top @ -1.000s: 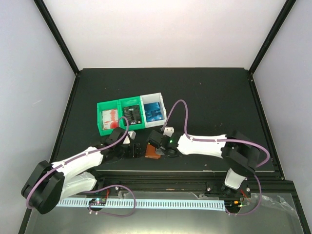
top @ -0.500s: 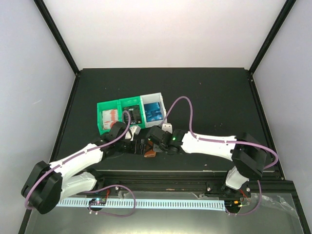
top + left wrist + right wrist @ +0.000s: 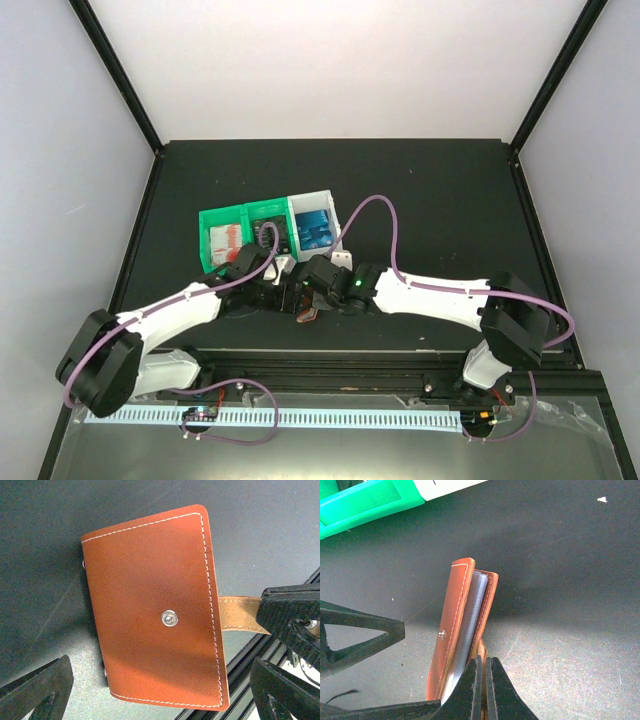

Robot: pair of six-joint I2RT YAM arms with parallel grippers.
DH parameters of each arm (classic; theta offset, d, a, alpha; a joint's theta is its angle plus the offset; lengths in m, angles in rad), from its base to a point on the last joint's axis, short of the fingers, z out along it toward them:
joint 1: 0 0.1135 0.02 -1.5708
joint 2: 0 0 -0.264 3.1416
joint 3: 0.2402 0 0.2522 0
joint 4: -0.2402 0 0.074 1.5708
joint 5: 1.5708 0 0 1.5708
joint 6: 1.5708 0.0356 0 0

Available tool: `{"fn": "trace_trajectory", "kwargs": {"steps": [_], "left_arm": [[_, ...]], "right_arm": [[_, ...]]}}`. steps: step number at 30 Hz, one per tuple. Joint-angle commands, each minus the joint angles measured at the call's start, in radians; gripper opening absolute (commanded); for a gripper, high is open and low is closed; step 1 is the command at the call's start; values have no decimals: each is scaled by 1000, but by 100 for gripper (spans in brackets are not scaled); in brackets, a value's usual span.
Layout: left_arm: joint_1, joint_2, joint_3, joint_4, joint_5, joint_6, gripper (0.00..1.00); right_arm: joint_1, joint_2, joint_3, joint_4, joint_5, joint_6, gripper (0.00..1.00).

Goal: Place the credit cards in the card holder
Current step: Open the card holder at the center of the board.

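The left arm has been swung in closer over the last second, and its left pincer (image 3: 157,695), part-open a moment ago, is now spread to its widest. It is released and touches nothing, with one finger set on either side of the reddish-brown stitched leather card holder (image 3: 155,610). The holder is kept closed and up on edge over the dark counter (image 3: 430,200), just in front of the green and white plastic bins (image 3: 205,245); whether it touches the counter cannot be told. The right pincer (image 3: 483,662) is clenched on the holder's tan snap tab (image 3: 239,614). A handover or an opening of the covers is probably being prepared. The red-and-white, black and blue credit cards (image 3: 268,232) are left in the bins, so loading is judged not yet begun.
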Motion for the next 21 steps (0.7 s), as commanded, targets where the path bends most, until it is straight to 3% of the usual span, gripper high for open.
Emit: {"fn": "trace_trajectory", "kwargs": {"steps": [1, 21], "left_arm": [[7, 18, 50, -29, 0, 34, 97], [6, 136, 127, -153, -93, 93, 99]], "right_arm": [[-6, -28, 23, -14, 11, -7, 1], [-6, -40, 29, -9, -5, -33, 1]]}}
